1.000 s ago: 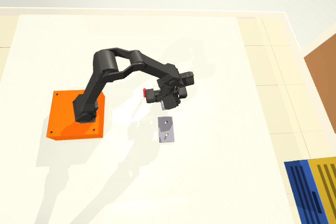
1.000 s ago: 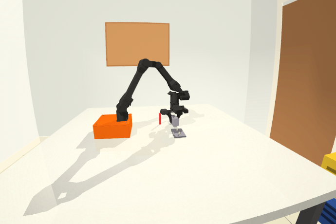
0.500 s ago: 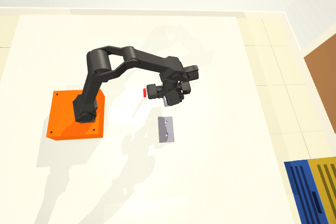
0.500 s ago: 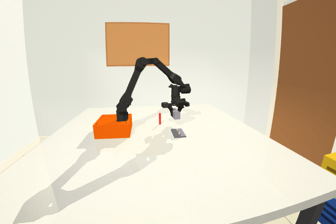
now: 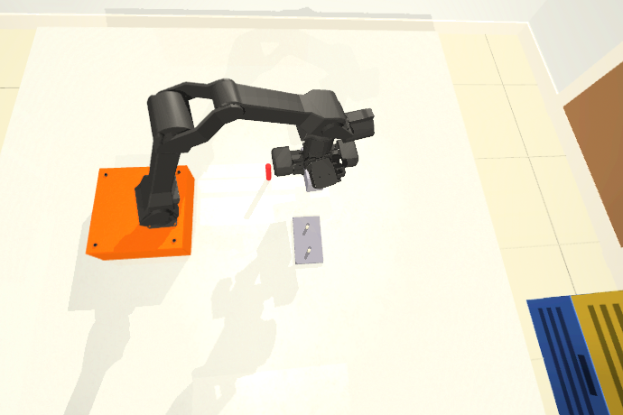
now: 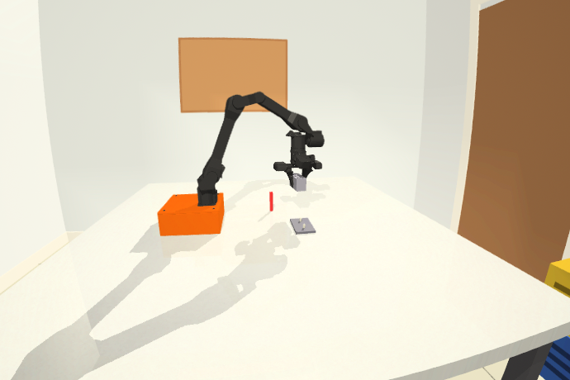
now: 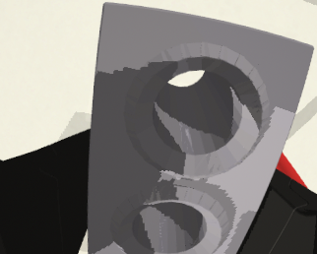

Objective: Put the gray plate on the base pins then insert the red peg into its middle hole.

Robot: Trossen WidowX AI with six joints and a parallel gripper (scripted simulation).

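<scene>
The gray plate (image 5: pixel 311 188) (image 6: pixel 299 182) (image 7: pixel 122 39) is a thick block with round holes. It is held raised above the table, away from the base. My gripper (image 6: pixel 298 178) (image 7: pixel 168 145) is shut on it, with one finger on each side. The wrist view shows two of its holes; its lower part is cut off there. The base (image 5: pixel 316 242) (image 6: pixel 310 229) lies flat on the table with two short pale pins standing up, and nothing is on them. The red peg (image 5: pixel 268 171) (image 6: pixel 271 201) (image 7: pixel 290 170) stands upright to the left of the plate.
The arm stands on an orange block (image 5: pixel 117 204) (image 6: pixel 191 223) at the left. The white table (image 5: pixel 402 299) (image 6: pixel 345 311) carries broad arm shadows. Blue and yellow bins are on the floor beyond the table's right edge.
</scene>
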